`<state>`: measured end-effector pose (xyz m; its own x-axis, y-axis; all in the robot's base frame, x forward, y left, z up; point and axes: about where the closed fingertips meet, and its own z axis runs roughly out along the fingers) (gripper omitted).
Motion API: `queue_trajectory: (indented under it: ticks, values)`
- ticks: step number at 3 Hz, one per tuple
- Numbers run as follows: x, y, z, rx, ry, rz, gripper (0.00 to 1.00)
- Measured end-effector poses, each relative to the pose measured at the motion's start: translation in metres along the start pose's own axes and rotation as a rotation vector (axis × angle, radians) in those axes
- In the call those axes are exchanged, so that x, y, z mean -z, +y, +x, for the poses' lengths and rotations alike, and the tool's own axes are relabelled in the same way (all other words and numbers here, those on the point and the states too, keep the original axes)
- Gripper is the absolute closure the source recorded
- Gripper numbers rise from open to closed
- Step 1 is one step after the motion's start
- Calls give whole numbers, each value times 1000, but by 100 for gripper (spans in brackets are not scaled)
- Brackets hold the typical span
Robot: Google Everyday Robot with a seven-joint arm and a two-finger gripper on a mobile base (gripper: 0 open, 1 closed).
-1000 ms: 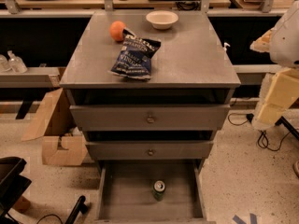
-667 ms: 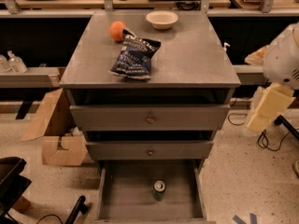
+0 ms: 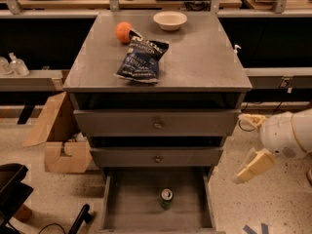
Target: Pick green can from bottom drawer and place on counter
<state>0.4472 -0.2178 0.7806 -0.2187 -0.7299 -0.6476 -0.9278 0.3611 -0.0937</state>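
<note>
The green can (image 3: 166,198) stands upright on the floor of the open bottom drawer (image 3: 131,206), near its middle, silver top up. The counter (image 3: 200,57) is the grey top of the cabinet above. My gripper (image 3: 240,148) is to the right of the cabinet, at about the height of the middle drawer front, above and to the right of the can and well apart from it. Its two beige fingers (image 3: 257,164) are spread apart and hold nothing.
On the counter lie an orange (image 3: 123,31), a dark blue chip bag (image 3: 141,58) and a white bowl (image 3: 169,20). A cardboard box (image 3: 61,143) sits on the floor at the left. A black object (image 3: 12,191) is at the lower left. A wooden bench with cables runs behind.
My arm and gripper have moved down and a little left, from beside the counter's level to beside the middle drawer. The can and the counter items have not moved.
</note>
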Motion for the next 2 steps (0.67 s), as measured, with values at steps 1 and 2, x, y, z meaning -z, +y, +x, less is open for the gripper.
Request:
queue_trajectory:
  ticks: [1, 2]
  values:
    - [-33, -23, 30, -1, -191, 93, 0]
    - [-45, -32, 47, 84, -259, 125, 0]
